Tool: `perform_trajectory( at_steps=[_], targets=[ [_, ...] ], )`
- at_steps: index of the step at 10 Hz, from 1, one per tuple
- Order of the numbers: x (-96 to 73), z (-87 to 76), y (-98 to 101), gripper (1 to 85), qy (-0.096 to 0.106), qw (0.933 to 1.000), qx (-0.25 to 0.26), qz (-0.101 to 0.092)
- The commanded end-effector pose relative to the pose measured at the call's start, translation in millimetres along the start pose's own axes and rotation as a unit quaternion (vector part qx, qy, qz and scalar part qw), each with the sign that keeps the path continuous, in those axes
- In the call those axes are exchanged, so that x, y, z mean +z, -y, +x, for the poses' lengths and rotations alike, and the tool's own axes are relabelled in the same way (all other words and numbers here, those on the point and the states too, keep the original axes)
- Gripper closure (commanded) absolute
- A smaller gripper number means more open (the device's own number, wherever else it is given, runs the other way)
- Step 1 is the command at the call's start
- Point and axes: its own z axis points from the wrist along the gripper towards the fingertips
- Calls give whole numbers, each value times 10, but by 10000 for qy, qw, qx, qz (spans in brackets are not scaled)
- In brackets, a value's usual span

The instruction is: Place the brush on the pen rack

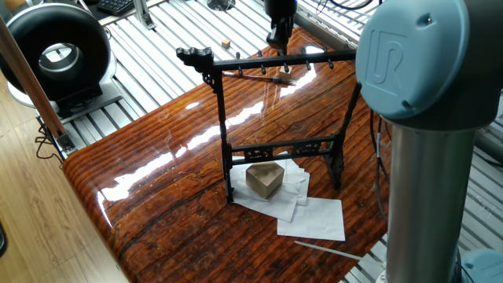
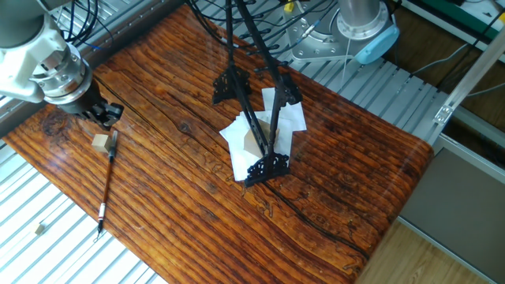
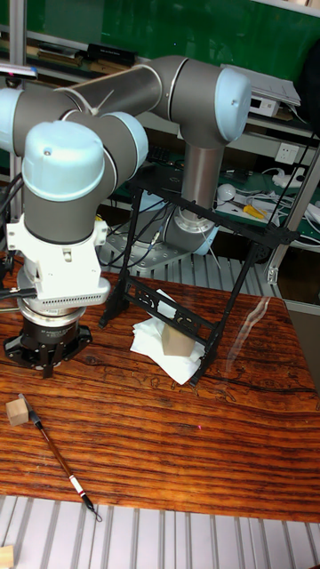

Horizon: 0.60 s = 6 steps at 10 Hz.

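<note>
The brush (image 2: 107,179) lies flat on the wooden table near its left edge, a thin dark shaft pointing toward the table's rim; it also shows in the tall fixed view (image 3: 57,452). My gripper (image 2: 103,113) hangs just above the brush's upper end, closed, with nothing between its fingers. In the tall fixed view the gripper (image 3: 46,363) is clearly visible below the wrist. The pen rack (image 2: 254,115) stands upright mid-table, a black frame whose pegged top crossbar (image 1: 271,60) is bare. The rack (image 3: 185,272) is well to the right of the brush.
A small wooden cube (image 2: 99,142) sits beside the brush's upper end. White paper sheets (image 1: 313,218) and a wooden block (image 1: 265,179) lie under the rack. A thin pale cable tie sticks out from my arm's base. Another small cube (image 2: 39,229) lies on the slatted surface.
</note>
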Motion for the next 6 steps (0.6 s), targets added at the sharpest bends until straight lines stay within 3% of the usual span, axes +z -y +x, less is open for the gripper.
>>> perform_trajectory(
  at_steps=[1,3,4,5,6],
  targets=[
    [-7,-20,-22,847,48,10000,36,-58],
    [-7,-15,-34,847,50,9999,56,-82],
    [-19,-22,-90,847,88,9997,133,-190],
    [-67,-42,-217,847,155,9985,299,-426],
    [-107,-23,-224,847,143,9984,345,-423]
  ],
)
